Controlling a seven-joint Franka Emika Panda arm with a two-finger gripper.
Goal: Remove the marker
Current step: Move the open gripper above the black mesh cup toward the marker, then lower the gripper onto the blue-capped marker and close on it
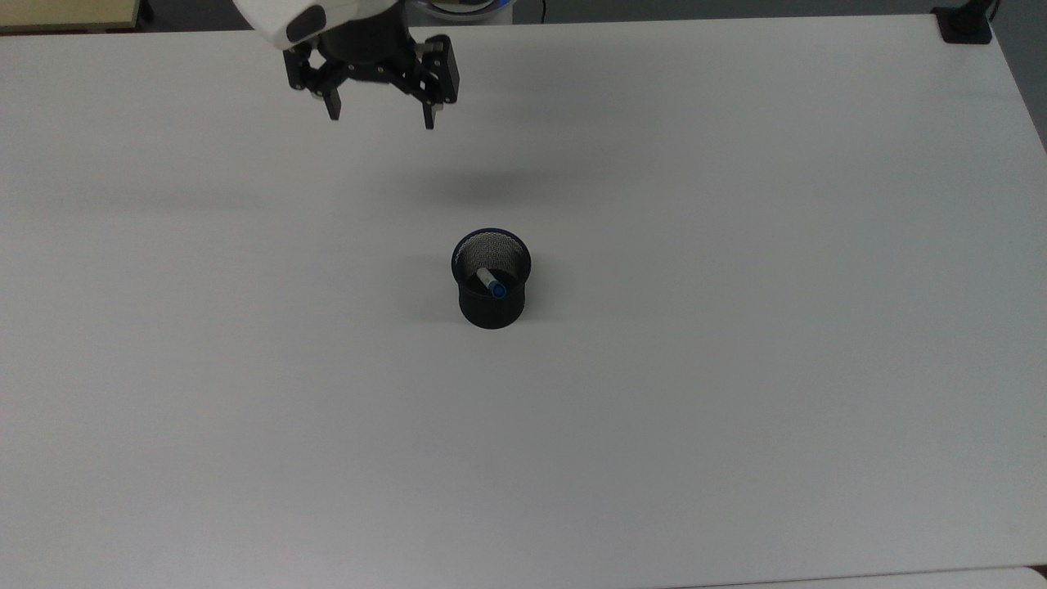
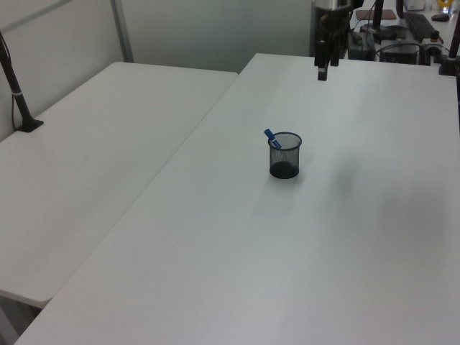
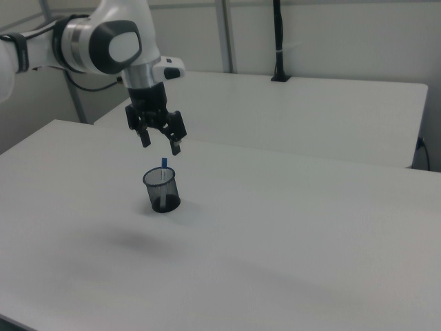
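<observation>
Claw: I see the claw [image 1: 379,122] hanging in the air with its two fingers spread wide apart and nothing between them; in the top view it sits at about 11 o'clock from the cup, well apart from it. In the right view the claw [image 3: 160,145] shows just above the cup's rim, its fingers [image 3: 176,147] pointing down. In the left view the claw [image 2: 323,73] is at 1 o'clock from the cup, near the far edge.

Marker: the marker [image 1: 492,284] stands inside the black mesh cup [image 1: 491,303], tilted, its blue end leaning on the rim at 6 o'clock in the top view. In the left view the marker [image 2: 271,137] pokes out over the rim at 10 o'clock; in the right view the marker [image 3: 164,172] rises nearly upright, blue tip just above the rim.

Cup: I see the black mesh cup [image 2: 285,155] upright near the middle of the white tabletop [image 1: 736,327].

Neighbour: a second white table [image 2: 86,165] stands beside mine, touching or nearly so; I cannot tell which.
</observation>
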